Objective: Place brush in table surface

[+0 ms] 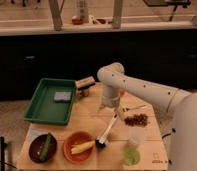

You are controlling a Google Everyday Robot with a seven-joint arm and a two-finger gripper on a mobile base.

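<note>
The brush (108, 131) lies slanted over the light wooden table surface (87, 120). Its white handle runs from just under my gripper (114, 111) down to the black bristle head (100, 144), which sits at the right rim of an orange bowl. My gripper hangs from the white arm (142, 90) over the middle of the table, right at the handle's upper end. I cannot tell whether the handle is held or lies free on the table.
A green tray (42, 107) with a grey sponge (63, 96) stands at the left. A tan wooden block (85, 82) sits to the right of its back corner. The orange bowl (74, 140) holds a yellow corn piece. A dark bowl (42, 148), a brown pile (137, 120) and a green cup (132, 153) stand near the front.
</note>
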